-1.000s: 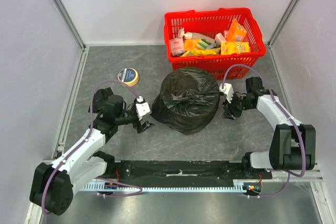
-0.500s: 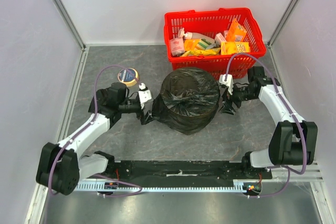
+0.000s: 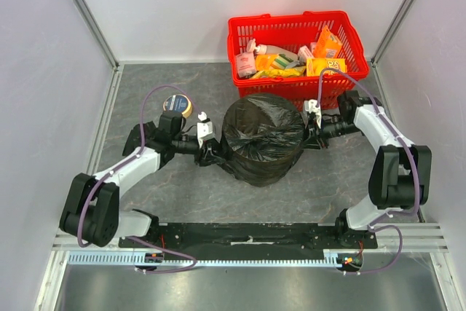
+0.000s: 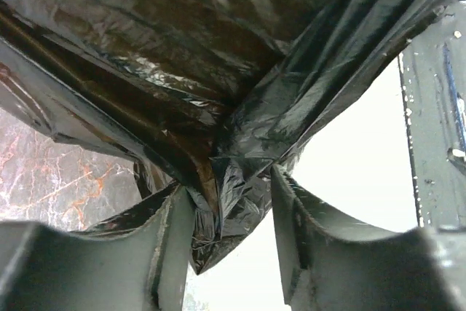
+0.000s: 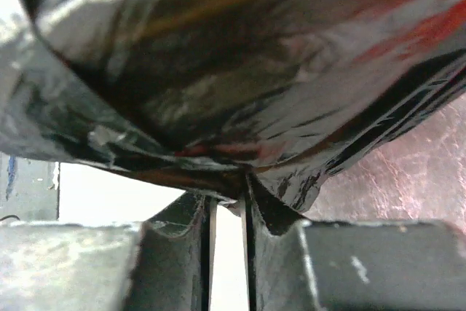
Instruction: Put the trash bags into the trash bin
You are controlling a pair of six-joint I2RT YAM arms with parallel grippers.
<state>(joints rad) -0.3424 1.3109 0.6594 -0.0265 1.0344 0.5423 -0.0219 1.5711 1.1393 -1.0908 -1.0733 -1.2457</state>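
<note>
A black trash bag [image 3: 262, 136] is draped over a round upright shape at the middle of the table. The trash bin itself is hidden; only black plastic shows. My left gripper [image 3: 211, 152] is at the bag's left lower side. In the left wrist view its jaws [image 4: 231, 187] stand apart around a hanging fold of the bag [image 4: 218, 71], which reaches both fingers. My right gripper [image 3: 312, 135] is at the bag's right side. In the right wrist view its jaws [image 5: 227, 193] are nearly together, with the bag's edge [image 5: 218, 71] caught between the tips.
A red plastic basket [image 3: 297, 49] full of groceries stands right behind the bag. A roll of tape [image 3: 177, 105] lies by my left arm. Grey walls close the table at left, right and back. A black rail [image 3: 247, 238] runs along the near edge.
Both arms have swung inward to the bag's sides. Each gripper narrowed, the right one onto the bag's edge. The bag has barely moved.
</note>
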